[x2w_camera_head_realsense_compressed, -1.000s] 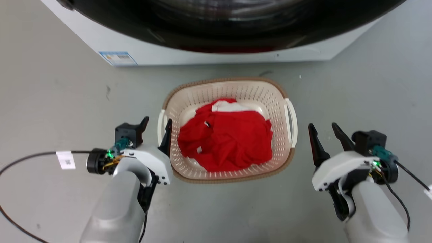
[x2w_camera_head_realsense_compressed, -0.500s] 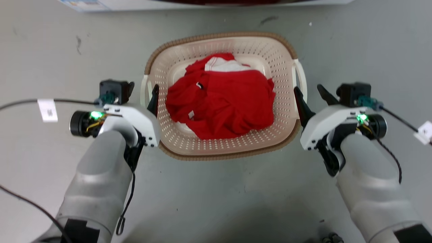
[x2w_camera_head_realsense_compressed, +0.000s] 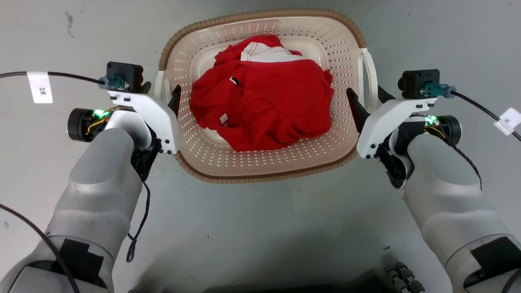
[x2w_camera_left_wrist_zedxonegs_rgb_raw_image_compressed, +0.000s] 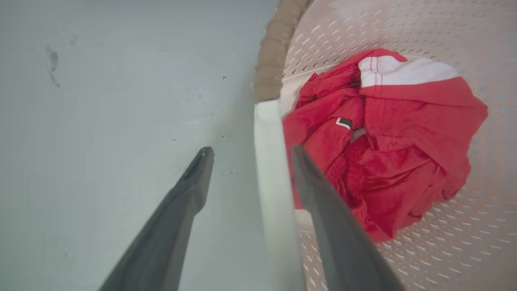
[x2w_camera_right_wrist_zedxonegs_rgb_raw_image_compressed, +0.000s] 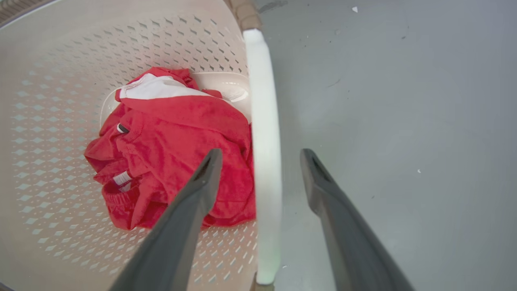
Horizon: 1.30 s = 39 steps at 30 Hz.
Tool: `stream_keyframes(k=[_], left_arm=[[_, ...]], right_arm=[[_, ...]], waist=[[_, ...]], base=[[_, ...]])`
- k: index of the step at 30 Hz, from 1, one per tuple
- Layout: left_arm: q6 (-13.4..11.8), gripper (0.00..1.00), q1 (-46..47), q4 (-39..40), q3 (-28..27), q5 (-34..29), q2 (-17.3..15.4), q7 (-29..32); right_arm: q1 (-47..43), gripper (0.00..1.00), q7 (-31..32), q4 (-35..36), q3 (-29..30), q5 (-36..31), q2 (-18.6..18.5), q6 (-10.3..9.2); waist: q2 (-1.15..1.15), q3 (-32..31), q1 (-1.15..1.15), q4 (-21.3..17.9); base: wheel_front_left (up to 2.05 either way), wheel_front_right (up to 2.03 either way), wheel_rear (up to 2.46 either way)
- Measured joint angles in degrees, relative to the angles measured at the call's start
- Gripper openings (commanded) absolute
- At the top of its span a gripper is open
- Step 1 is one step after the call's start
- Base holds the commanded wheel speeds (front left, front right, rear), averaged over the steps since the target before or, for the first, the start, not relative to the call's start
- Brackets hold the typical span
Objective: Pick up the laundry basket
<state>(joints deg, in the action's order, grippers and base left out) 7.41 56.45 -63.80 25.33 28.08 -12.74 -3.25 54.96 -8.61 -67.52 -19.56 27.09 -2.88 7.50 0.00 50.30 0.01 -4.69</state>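
The laundry basket point(x2w_camera_head_realsense_compressed: 260, 178) is cream perforated plastic with a brown rim and stands on the grey floor in the upper middle of the head view. My left gripper point(x2w_camera_head_realsense_compressed: 160, 91) is open astride the basket's white left handle point(x2w_camera_head_realsense_compressed: 159, 83), one finger inside the wall and one outside. In the left wrist view the left gripper point(x2w_camera_left_wrist_zedxonegs_rgb_raw_image_compressed: 250, 155) has the left handle point(x2w_camera_left_wrist_zedxonegs_rgb_raw_image_compressed: 268, 169) between its fingers. My right gripper point(x2w_camera_head_realsense_compressed: 367, 97) is open astride the right handle point(x2w_camera_head_realsense_compressed: 368, 73). The right wrist view shows the right gripper point(x2w_camera_right_wrist_zedxonegs_rgb_raw_image_compressed: 261, 155) either side of the right handle point(x2w_camera_right_wrist_zedxonegs_rgb_raw_image_compressed: 260, 101).
A crumpled red garment point(x2w_camera_head_realsense_compressed: 264, 106) with a white patch lies inside the basket. Black cables with white tags point(x2w_camera_head_realsense_compressed: 40, 87) hang in the air to the left and at the right edge point(x2w_camera_head_realsense_compressed: 506, 120). A dark part of my base point(x2w_camera_head_realsense_compressed: 401, 276) shows at the bottom.
The head camera has tilted down, so the washer has left the picture. My right gripper has moved in from beside the basket to straddle the right handle. The left gripper has come down astride the left handle.
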Motion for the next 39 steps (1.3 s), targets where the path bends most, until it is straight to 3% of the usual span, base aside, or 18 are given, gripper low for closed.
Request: stream_keyframes(k=[8,9,10,11,12,25,39], left_arm=[[0.07,1.00,1.80,0.40,5.53,5.08,-1.59,3.97],[0.07,1.00,1.99,0.20,6.02,5.63,-1.75,4.71],[0.07,0.57,2.21,0.03,6.53,6.23,-1.87,5.53],[0.07,0.29,2.40,-0.04,7.00,6.77,-1.96,6.09],[0.08,0.00,2.59,-0.09,7.50,7.27,-2.05,6.59],[0.07,0.00,2.81,-0.93,12.18,14.46,-1.13,10.02],[-0.37,0.00,-3.75,-0.79,17.27,24.14,0.85,19.54]], right_arm=[[2.48,1.00,2.29,-1.15,-5.60,3.47,0.01,0.01],[2.65,0.56,3.03,-1.25,-6.12,4.19,0.02,0.00],[2.75,0.28,3.69,-1.34,-6.59,4.88,0.00,0.00],[2.83,0.00,4.34,-1.43,-7.17,5.44,0.00,0.00],[2.93,0.00,4.59,-1.47,-7.69,5.88,0.00,0.00],[3.11,0.00,8.21,-3.42,-12.68,10.43,-0.08,-0.10],[-3.06,0.00,21.89,-5.66,-14.18,16.36,-1.02,-0.10]], waist=[[0.00,1.74,0.00,-0.43],[0.00,1.87,0.00,-0.50],[0.00,1.96,0.00,-0.56],[0.00,2.03,0.00,-0.62],[0.00,2.10,-0.01,-0.69],[0.00,-1.02,-0.01,-0.47],[0.00,-15.85,-0.01,0.35]], base=[[0.00,0.00,0.00],[0.00,0.00,0.00],[0.00,0.00,0.00],[0.00,0.00,0.00],[0.00,0.00,0.00],[0.00,0.00,0.00],[0.00,0.00,0.00]])
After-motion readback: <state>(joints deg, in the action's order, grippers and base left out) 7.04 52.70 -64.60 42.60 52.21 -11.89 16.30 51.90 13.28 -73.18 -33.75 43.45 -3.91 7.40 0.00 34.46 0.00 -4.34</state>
